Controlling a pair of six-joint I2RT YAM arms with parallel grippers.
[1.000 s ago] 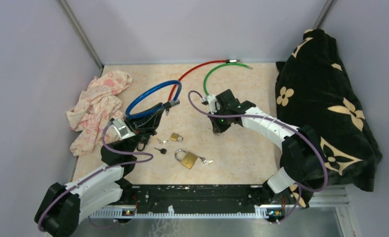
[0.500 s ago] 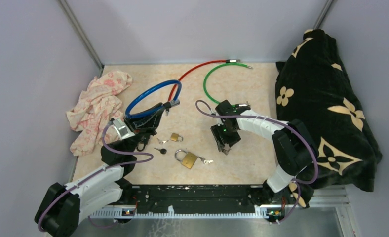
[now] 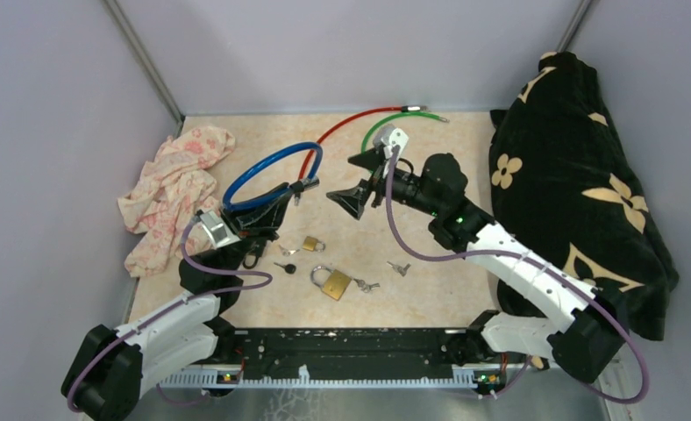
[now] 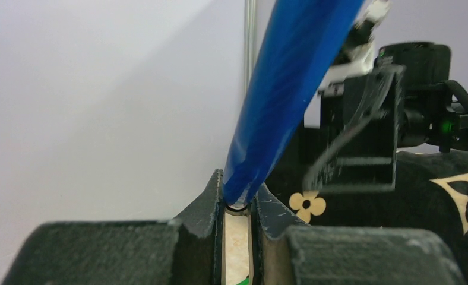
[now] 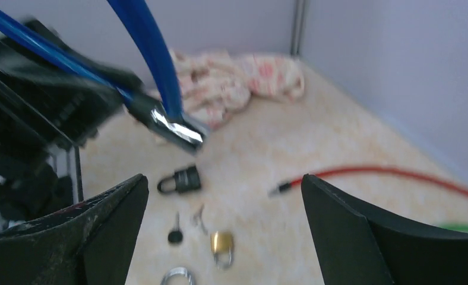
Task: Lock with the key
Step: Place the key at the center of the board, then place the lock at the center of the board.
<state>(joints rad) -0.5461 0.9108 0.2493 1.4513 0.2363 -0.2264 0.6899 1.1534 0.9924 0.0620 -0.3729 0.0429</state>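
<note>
A blue cable lock [image 3: 272, 168] is lifted off the table, its loop arching back and left. My left gripper [image 3: 263, 209] is shut on it near its metal end [image 3: 304, 184]. In the left wrist view the blue cable [image 4: 291, 89] is pinched between the two fingers of that gripper [image 4: 239, 205]. My right gripper [image 3: 357, 180] hangs wide open in the air just right of that end, holding nothing. In the right wrist view the right gripper [image 5: 223, 196] faces the shiny lock end [image 5: 175, 127]. A small bunch of keys [image 3: 399, 267] lies loose on the table.
On the table lie a black padlock [image 3: 252, 257], a black-headed key [image 3: 285, 267], a small brass padlock [image 3: 311, 243] and a larger brass padlock [image 3: 333, 282] with keys [image 3: 366, 285]. Red cable [image 3: 351, 123] and green cable [image 3: 379, 132] lie at the back. Pink cloth [image 3: 175, 193] left, black bag [image 3: 579, 193] right.
My right gripper went from shut to wide open, left the small keys on the table, then rose and swung back-left toward the blue lock's end. The left gripper has not moved.
</note>
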